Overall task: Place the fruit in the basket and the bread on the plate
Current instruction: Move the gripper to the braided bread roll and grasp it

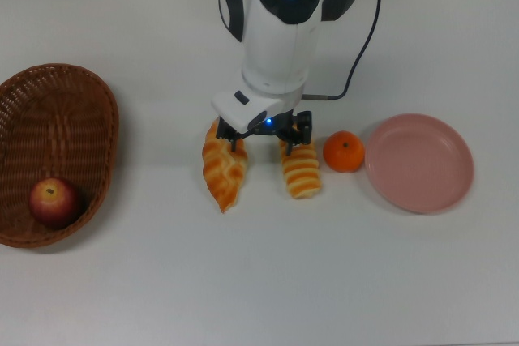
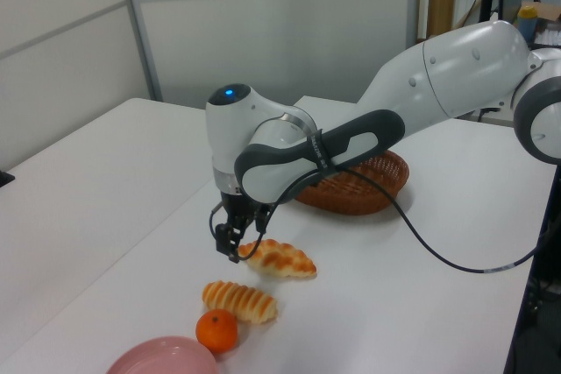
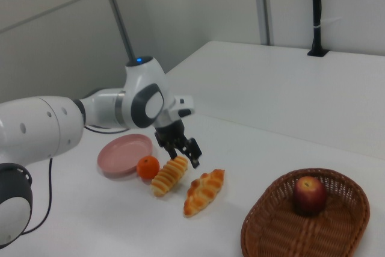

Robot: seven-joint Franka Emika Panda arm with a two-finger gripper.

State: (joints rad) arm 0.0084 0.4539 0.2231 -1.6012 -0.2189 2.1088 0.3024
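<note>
My gripper (image 1: pixel 264 133) hangs open and empty above the gap between the two breads, also seen from the side (image 2: pixel 232 243) (image 3: pixel 182 150). The braided bread (image 1: pixel 225 169) (image 2: pixel 279 258) (image 3: pixel 204 191) lies to the left of it in the top view. The ridged loaf (image 1: pixel 302 170) (image 2: pixel 240 300) (image 3: pixel 169 176) lies to the right of it there, partly under one finger. An orange tangerine (image 1: pixel 344 151) (image 2: pixel 216 330) (image 3: pixel 147 167) sits between that loaf and the pink plate (image 1: pixel 418 162) (image 2: pixel 162 358) (image 3: pixel 124 151). The red-yellow apple (image 1: pixel 53 202) (image 3: pixel 310 194) rests inside the wicker basket (image 1: pixel 73 111) (image 2: pixel 351 188) (image 3: pixel 283 233).
The arm's black cable (image 1: pixel 361 46) loops over the white table behind the gripper. In the left view the arm's white links reach in from the right, above the basket. A black post (image 3: pixel 317 10) stands at the table's far edge in the right view.
</note>
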